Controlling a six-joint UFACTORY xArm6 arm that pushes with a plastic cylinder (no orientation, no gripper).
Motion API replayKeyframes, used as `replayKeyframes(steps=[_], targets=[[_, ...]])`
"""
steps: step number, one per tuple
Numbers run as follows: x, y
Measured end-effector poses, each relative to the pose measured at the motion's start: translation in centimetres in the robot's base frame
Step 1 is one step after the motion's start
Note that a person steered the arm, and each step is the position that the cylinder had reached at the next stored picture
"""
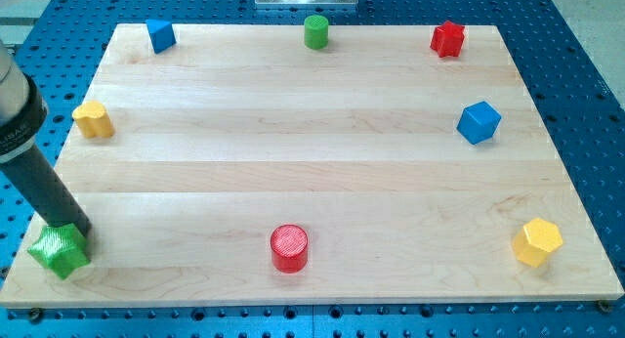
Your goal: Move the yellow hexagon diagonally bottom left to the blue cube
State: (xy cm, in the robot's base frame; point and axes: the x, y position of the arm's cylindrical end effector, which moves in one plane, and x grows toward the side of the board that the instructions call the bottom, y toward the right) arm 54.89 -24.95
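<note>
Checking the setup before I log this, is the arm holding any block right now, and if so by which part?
Nothing is held. The arm ends in a bare rod, and my tip sits at the green star block by the board's bottom-left corner, against its upper edge.

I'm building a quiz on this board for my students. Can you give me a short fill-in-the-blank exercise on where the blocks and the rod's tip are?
1. My tip rests against the ____ star at the view's bottom left.
2. The yellow hexagon lies toward the view's ____ from the blue cube.
3. The red cylinder sits near the board's ____ edge.

Missing words: green; bottom right; bottom
</note>
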Motion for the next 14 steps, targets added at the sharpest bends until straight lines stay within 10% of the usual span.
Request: replayKeyframes(steps=[4, 6, 9, 14], targets=[[-3.7, 0.7], [-10.3, 10.0], [-7.3, 35.3], [-1.4, 55.1]])
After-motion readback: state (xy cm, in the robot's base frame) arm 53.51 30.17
